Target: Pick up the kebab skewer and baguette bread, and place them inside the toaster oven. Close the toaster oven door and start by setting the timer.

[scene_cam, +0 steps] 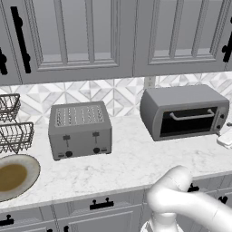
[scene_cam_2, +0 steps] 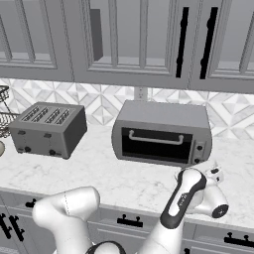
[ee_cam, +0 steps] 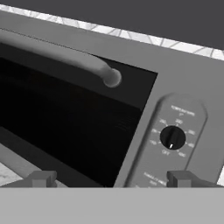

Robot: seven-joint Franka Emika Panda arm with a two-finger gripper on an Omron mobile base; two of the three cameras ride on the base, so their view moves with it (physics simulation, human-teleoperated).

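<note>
The grey toaster oven [scene_cam: 181, 111] [scene_cam_2: 161, 131] stands on the counter against the tiled wall. Its door [ee_cam: 65, 127] of dark glass is shut, and the silver bar handle [ee_cam: 65, 57] runs across the top of it. A black dial [ee_cam: 172, 137] with a white mark sits on the panel right of the door. My gripper [ee_cam: 113, 179] [scene_cam_2: 215, 172] hovers close in front of the oven's lower right corner, open, with nothing between its fingertips [ee_cam: 43, 178]. The kebab skewer and the baguette bread are out of view.
A slotted grey pop-up toaster [scene_cam: 80, 129] [scene_cam_2: 47, 129] stands to the oven's left. Further left are a wire rack [scene_cam: 13, 131] and a round brown-centred dish [scene_cam: 13, 176]. Wall cabinets [scene_cam: 81, 36] hang above the marble counter [scene_cam: 131, 163].
</note>
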